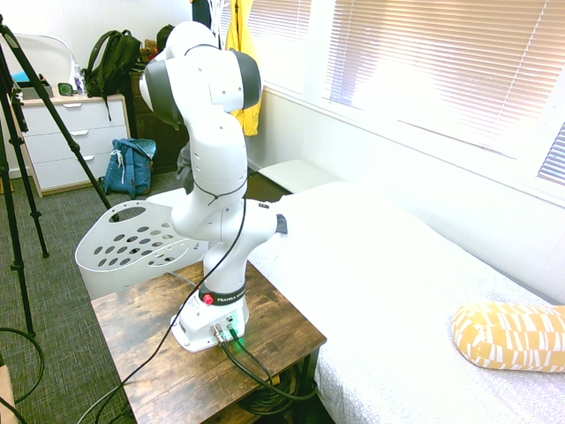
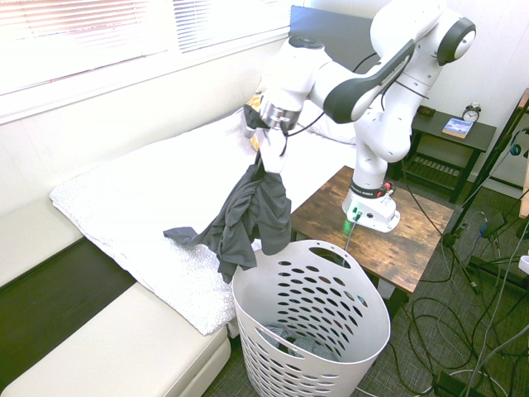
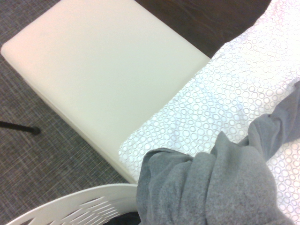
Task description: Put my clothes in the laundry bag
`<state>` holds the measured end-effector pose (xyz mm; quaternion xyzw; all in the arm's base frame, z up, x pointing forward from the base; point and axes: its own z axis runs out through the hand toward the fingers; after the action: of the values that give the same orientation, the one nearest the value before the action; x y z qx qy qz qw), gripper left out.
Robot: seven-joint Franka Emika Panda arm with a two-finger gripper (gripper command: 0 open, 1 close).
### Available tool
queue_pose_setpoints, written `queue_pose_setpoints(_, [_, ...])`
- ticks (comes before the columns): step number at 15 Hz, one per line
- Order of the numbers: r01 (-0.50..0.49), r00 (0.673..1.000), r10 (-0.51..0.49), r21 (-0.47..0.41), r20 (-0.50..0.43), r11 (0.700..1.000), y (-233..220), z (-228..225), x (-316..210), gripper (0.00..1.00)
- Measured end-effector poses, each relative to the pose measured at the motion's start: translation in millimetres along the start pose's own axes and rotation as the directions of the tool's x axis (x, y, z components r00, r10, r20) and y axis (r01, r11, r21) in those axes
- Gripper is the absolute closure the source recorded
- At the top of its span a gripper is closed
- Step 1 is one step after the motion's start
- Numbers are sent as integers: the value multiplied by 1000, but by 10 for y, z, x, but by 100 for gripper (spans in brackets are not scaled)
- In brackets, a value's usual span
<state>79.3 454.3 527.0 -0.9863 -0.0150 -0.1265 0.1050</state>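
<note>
Charcoal-grey clothes (image 2: pixel 248 219) dangling bunched, hem brushing laundry bag (image 2: pixel 331 347) rim.

White lettering "FRANKA" on black band (image 1: pixel 221 296) around robot arm base, rest of word cut off, first exterior view. Nothing else readable: book cover (image 2: pixel 456 126) on nightstand too small.

glossy white Franka arm (image 1: pixel 216 221) with chunky rounded links, dark grey caps at the joints, black band with white lettering low on the column, little red button, flat white base plate, thin black cable looped along the body, green light at the base connector
</note>
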Motion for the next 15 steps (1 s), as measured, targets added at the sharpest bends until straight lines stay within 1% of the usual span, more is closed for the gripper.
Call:
queue_pose_setpoints(2, [13, 1000, -13, 11, -10, 1000, -55, -280, -299, 100])
queue_pose_setpoints(3, [16, 1000, -16, 16, -1, 1000, -51, -373, -413, 100])
queue_pose_setpoints(6, [38, 998, -39, 16, 50, 999, 23, -399, -832, 100])
queue_pose_setpoints(8, [68, 994, -67, -2, 83, 998, 98, -290, -1181, 100])
queue_pose_setpoints(11, [112, 987, -106, -40, 118, 993, 276, 4, -1783, 100])
queue_pose_setpoints(15, [168, 978, -154, -93, 142, 981, 560, 673, -2506, 100])
